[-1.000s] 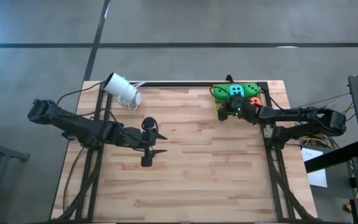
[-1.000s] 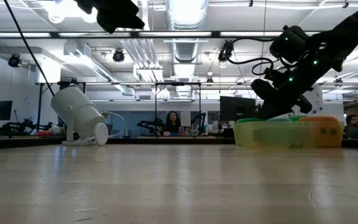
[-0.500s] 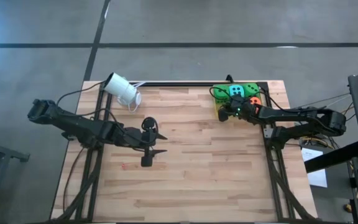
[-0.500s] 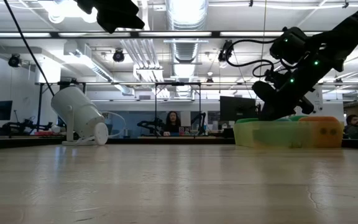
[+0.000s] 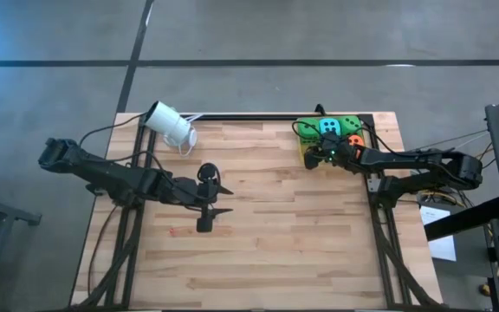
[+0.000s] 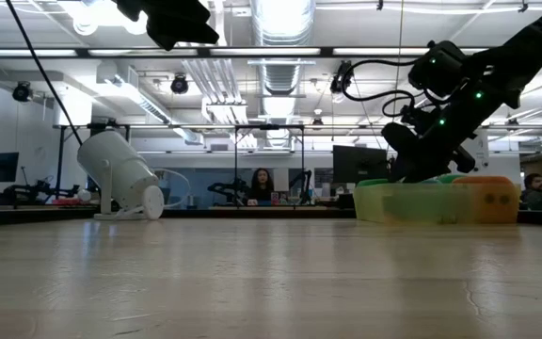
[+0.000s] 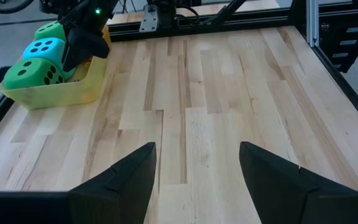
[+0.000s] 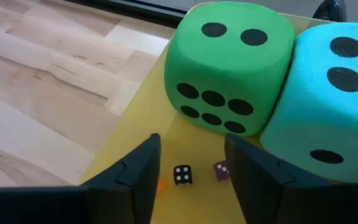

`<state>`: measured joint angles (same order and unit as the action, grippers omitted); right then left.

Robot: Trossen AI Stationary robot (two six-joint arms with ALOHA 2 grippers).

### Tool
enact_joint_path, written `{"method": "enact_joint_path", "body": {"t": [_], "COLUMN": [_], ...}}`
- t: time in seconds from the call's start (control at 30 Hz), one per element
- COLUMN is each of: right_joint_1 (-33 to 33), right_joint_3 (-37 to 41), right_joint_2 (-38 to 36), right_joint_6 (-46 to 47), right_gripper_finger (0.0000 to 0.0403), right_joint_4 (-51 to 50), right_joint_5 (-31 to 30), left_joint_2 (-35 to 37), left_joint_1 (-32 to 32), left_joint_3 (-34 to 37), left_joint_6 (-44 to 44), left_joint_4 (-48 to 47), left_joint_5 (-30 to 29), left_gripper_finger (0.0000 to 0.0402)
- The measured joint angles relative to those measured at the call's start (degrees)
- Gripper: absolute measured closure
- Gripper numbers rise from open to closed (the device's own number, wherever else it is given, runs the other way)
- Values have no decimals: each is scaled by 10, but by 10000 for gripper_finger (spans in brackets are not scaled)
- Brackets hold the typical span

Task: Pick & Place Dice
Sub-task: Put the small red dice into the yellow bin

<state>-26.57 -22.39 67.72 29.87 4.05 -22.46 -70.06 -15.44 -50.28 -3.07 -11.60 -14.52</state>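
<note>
My right pincer (image 5: pixel 317 157) hangs over the near corner of the yellow tray (image 5: pixel 307 154) at the far right of the tabletop (image 5: pixel 275 225), its fingers (image 8: pixel 129 171) parted and holding nothing. Straight ahead of it, inside the tray, a green die (image 8: pixel 229 65) sits touching the teal die (image 8: pixel 328 106), and two tiny dice, one black (image 8: pixel 181 175) and one purple (image 8: pixel 221 170), lie on the tray floor just beyond the fingertips. From above I can also make out a second green die (image 5: pixel 350 124) and the orange die (image 5: pixel 353 139) at the tray's far side, all four packed close together. From table level the right pincer (image 6: pixel 412 165) dips behind the tray's translucent wall (image 6: pixel 412 202). My left pincer (image 5: pixel 219 200) waits well apart, over bare wood left of centre, fingers (image 7: pixel 123 177) spread wide and empty. A white lamp (image 5: pixel 170 126) lies tipped at the far left corner of the tabletop. A person (image 6: pixel 261 184) sits in the room beyond.
</note>
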Motion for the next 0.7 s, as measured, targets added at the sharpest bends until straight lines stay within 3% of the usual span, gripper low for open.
{"method": "enact_joint_path", "body": {"t": [0.43,0.7], "right_joint_1": [7,70], "right_joint_3": [-8,-9], "right_joint_2": [-11,-62], "right_joint_6": [-9,-77], "right_gripper_finger": [218,218], "right_joint_4": [-5,-4], "right_joint_5": [3,4], "left_joint_2": [0,0], "left_joint_1": [0,0], "left_joint_3": [0,0], "left_joint_6": [-9,-73], "left_joint_4": [-46,-137], "left_joint_5": [1,1], "left_gripper_finger": [167,168]}}
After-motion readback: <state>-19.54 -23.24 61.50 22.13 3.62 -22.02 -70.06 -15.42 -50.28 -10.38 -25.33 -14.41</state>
